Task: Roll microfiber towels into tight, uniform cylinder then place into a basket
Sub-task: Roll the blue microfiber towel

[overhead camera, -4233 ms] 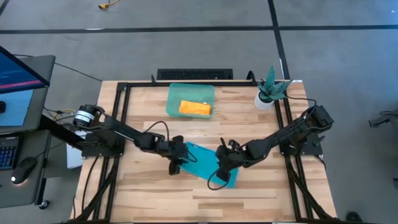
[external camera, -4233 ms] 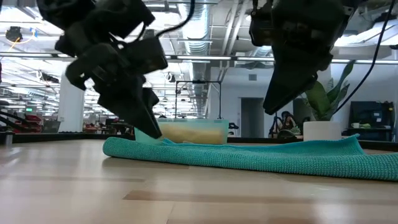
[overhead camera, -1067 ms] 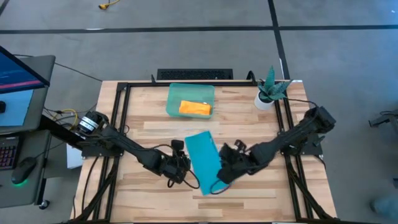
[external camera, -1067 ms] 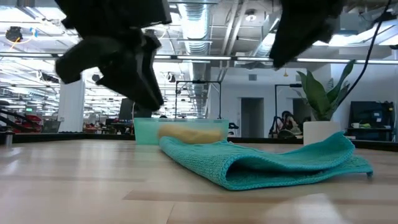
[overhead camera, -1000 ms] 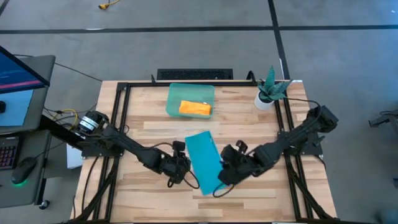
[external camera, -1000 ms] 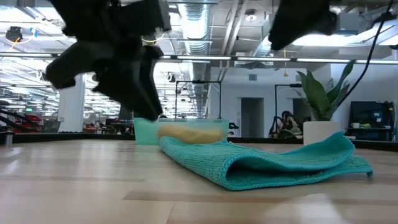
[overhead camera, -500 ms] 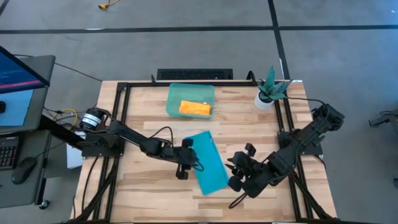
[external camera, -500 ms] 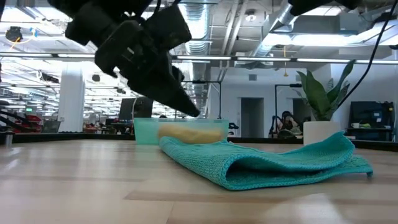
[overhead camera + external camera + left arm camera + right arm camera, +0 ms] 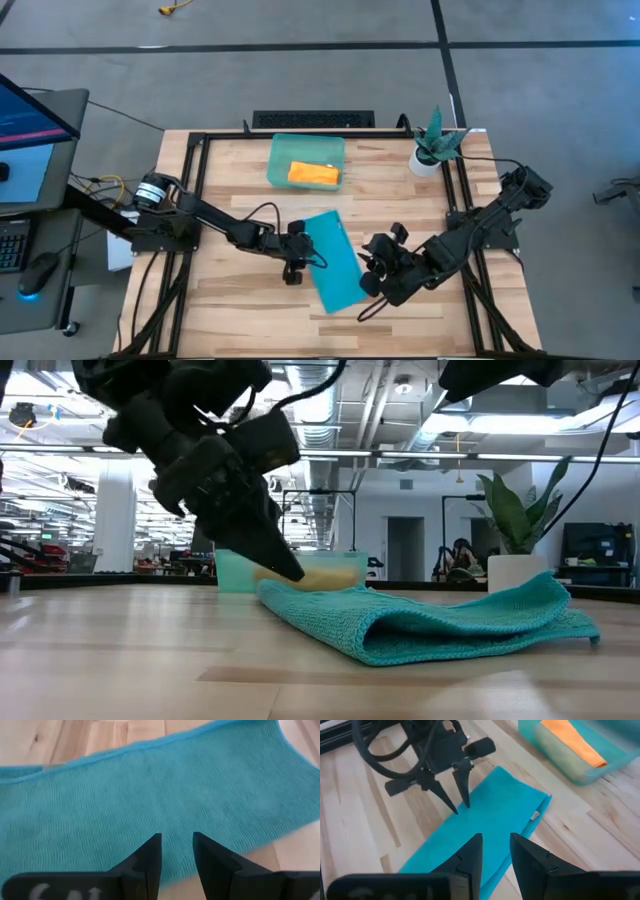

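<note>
With the orange towel [image 9: 313, 174] already in the green basket [image 9: 283, 149], the folded teal towel [image 9: 335, 260] lies mid-table between the left gripper [image 9: 306, 247] and right gripper [image 9: 366, 270], both parted and empty, awaiting a grip on one end for rolling.

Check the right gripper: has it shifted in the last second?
Yes. In the low view the right gripper has lifted higher above the table.

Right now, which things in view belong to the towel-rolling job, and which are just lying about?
Job:
teal towel, folded on the table
orange towel, in the basket
basket
left gripper, open at the teal towel's edge
right gripper, open beside it

Lying about:
potted plant
monitor
</note>
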